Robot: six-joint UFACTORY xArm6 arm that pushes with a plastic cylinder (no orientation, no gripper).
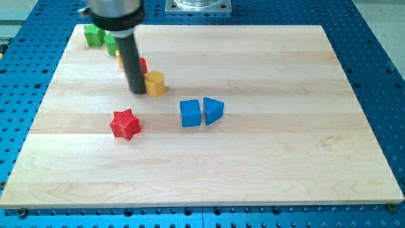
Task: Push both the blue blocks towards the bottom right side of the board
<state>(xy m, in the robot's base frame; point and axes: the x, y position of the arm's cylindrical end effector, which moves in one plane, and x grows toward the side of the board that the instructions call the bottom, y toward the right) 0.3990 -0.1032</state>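
My tip [137,90] sits on the worktop [266,158] touching the yellow block [155,83], no fingers on this rod. Blue cube [190,113] and blue triangular block [212,110] side by side mid-board, well apart from the right and bottom edges. Red star [126,124] lies to their left.

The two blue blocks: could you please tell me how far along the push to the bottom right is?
Done: nothing visible; the blue cube and blue triangular block sit together mid-board. In hand: my tip rests beside the yellow block, up-left of both. Left: pushing both to the bottom-right corner.
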